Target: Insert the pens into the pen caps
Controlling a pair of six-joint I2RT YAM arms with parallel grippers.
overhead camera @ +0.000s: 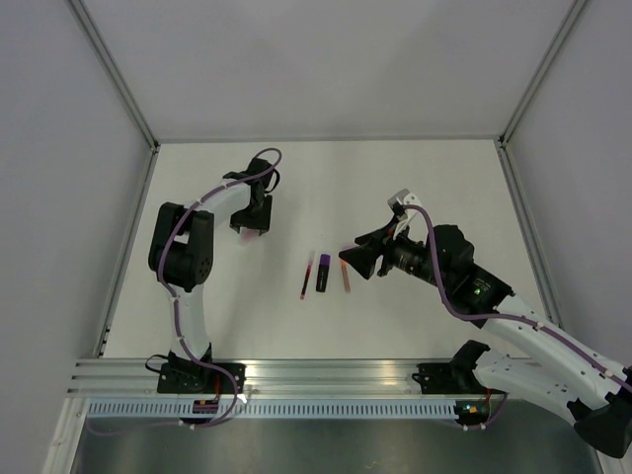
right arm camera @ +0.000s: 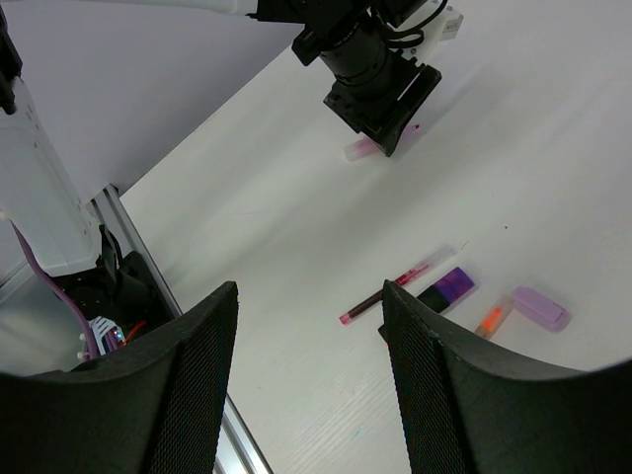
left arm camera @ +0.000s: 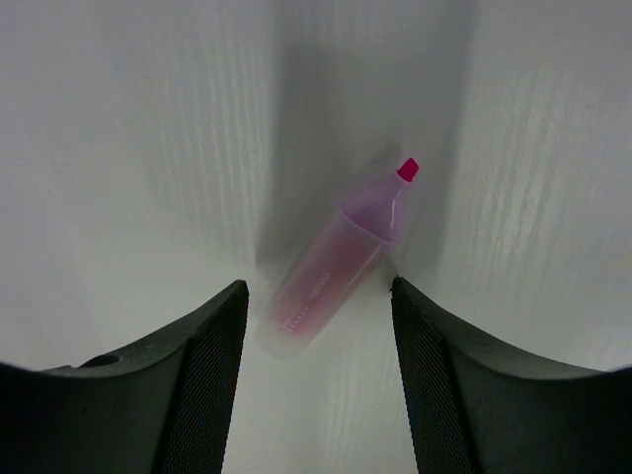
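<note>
Pink see-through plastic makes the body of the pen. It lies flat on the white bench, right between the fingers of the left pincer. That pincer is open wide and holds nothing. It should come straight down and squeeze the smooth, round body in the middle, away from the soft pink tip. The right pincer is open and empty too, with a lilac cap lying off to one side of it.

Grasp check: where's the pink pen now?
In the left wrist view, the pink pen lies between the left end effector's open fingers; from above, left of the other pens.
</note>
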